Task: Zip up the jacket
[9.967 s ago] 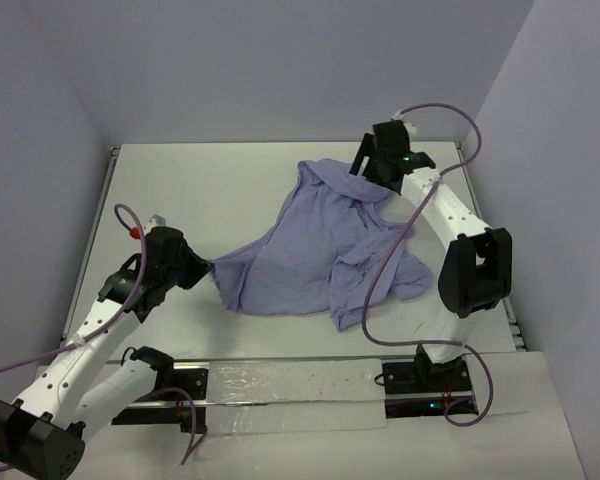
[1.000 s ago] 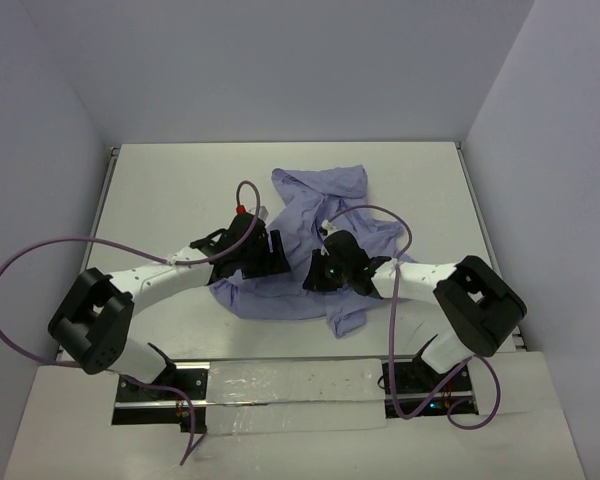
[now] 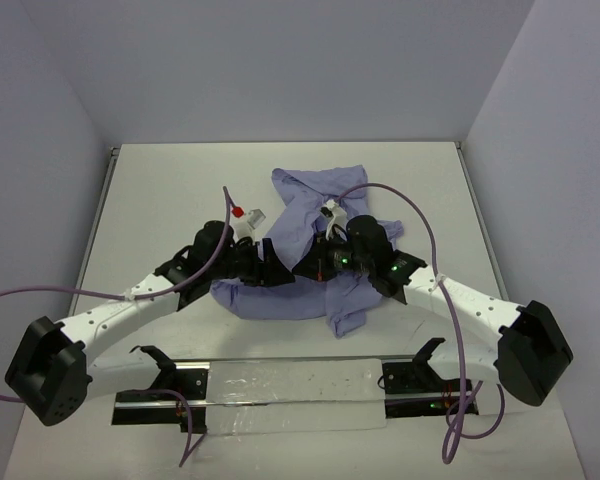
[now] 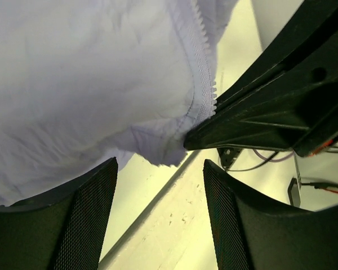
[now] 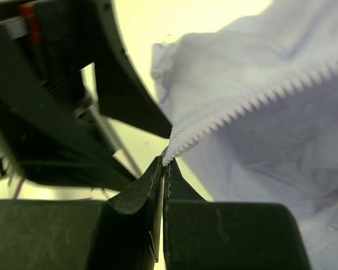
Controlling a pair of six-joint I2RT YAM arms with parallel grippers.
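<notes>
The lavender jacket point(image 3: 310, 200) lies crumpled in the middle of the table. My right gripper point(image 3: 316, 262) point(image 5: 164, 160) is shut on the end of the jacket's white zipper tape point(image 5: 236, 109), at the garment's near edge, and the teeth run up and away from the jaws. My left gripper point(image 3: 276, 270) point(image 4: 158, 169) stands open just left of it. Nothing is between its mesh pads. The jacket's hem corner and zipper teeth point(image 4: 204, 73) hang just above and ahead of those pads. The right gripper's black fingers point(image 4: 259, 112) meet the fabric there.
Purple cables loop over both arms point(image 3: 380, 195) point(image 3: 40, 295). A metal rail with the arm bases point(image 3: 290, 380) runs along the near edge. Grey walls close the white table point(image 3: 170, 190) on three sides.
Within the last second the right gripper has closed onto the zipper end. Both arms have shifted their elbows outward and toward the near edge, while the grippers stay together at the jacket's near edge.
</notes>
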